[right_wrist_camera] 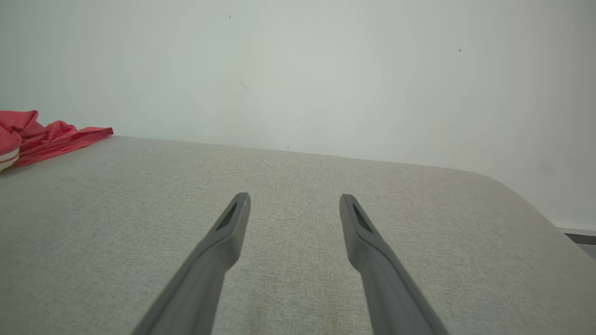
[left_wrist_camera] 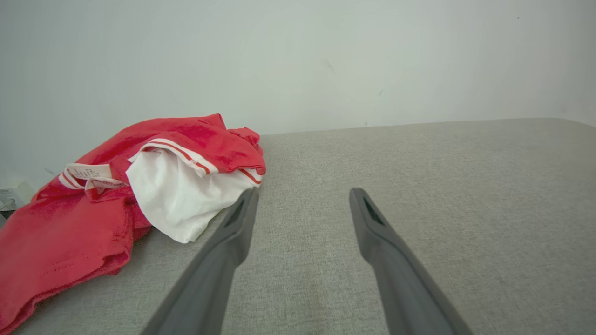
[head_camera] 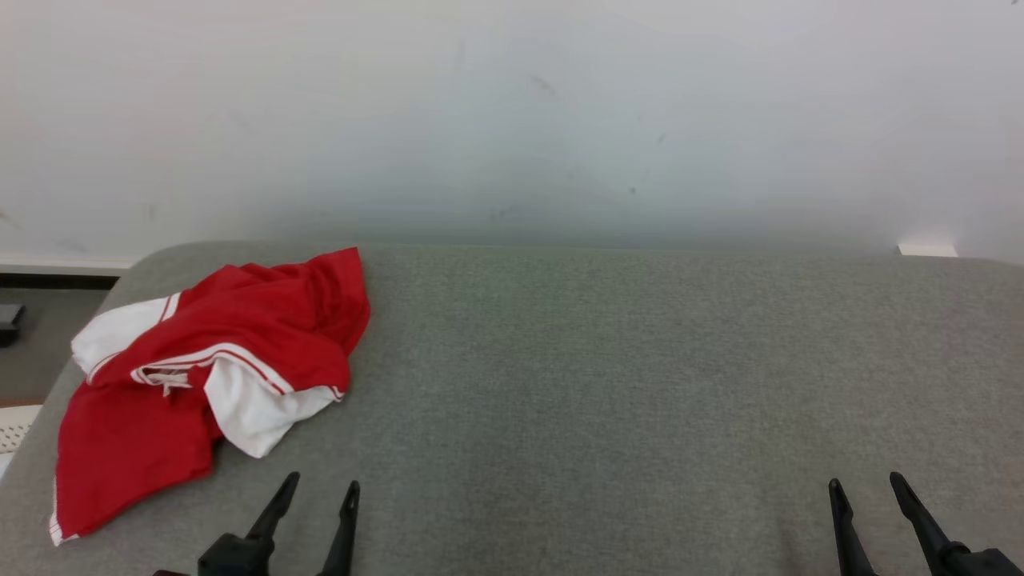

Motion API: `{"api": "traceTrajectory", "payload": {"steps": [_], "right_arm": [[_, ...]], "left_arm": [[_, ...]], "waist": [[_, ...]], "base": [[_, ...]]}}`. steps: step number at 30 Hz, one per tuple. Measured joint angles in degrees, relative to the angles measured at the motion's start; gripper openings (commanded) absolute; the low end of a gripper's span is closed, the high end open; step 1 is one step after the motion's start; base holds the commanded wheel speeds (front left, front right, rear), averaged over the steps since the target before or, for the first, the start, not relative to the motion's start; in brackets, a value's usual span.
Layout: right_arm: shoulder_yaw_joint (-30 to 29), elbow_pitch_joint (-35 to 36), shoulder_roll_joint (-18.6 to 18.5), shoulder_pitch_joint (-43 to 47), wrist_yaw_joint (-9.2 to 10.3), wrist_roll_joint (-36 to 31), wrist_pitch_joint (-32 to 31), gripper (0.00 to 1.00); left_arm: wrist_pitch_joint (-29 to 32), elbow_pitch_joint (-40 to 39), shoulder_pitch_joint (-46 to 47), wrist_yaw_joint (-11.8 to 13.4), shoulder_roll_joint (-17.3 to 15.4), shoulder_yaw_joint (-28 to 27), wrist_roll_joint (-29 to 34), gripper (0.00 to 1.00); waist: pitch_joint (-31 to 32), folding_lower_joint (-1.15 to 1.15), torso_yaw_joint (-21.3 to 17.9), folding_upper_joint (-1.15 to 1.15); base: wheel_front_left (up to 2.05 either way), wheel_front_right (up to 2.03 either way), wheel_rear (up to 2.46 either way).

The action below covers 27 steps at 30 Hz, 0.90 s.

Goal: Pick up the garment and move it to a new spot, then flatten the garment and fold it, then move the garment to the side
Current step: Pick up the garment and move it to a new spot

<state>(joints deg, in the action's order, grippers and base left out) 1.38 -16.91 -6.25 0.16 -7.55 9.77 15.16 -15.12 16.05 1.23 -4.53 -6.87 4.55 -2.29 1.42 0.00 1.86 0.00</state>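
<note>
Head view: red-and-white garment [head_camera: 200, 360] is lying in a crumpled heap along the left side of the grey padded top [head_camera: 608, 376], its near end running close to the left edge. Nothing is being lifted, so I'm reading this as the very start, with the pick-up not yet begun.

Near edge: left gripper [head_camera: 324, 481] is hovering just right of the heap's near end, fingers spread wide and holding nothing. Left wrist view is showing why it's moving there: one fingertip is lining up beside the white fold [left_wrist_camera: 181, 204], so a short reach left and far should put it on cloth. Can't tell whether that tip is touching the fabric or only overlapping it in the view.

Near right: right gripper [head_camera: 865, 480] is well apart from the garment, equally wide open and empty, pointing at bare padding. It's probably in reserve, since flattening needs both arms.

Middle and right of the top are looking like the natural new spot. Layers are folding over each other, with a label [left_wrist_camera: 88, 171] facing up, so one pinch is likely catching several layers.
</note>
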Motion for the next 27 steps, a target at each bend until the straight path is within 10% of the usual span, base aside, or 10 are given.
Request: {"api": "traceTrajectory", "payload": {"steps": [27], "right_arm": [[8.42,-0.71,1.27,-2.33,0.0,1.86,0.02,1.0]], "left_arm": [[-0.01,-1.02,-3.02,0.15,-0.81,-5.02,-0.67,1.0]], "waist": [[0.33,0.0,22.71,0.0]], "base": [[0.0,0.0,0.0]]}}
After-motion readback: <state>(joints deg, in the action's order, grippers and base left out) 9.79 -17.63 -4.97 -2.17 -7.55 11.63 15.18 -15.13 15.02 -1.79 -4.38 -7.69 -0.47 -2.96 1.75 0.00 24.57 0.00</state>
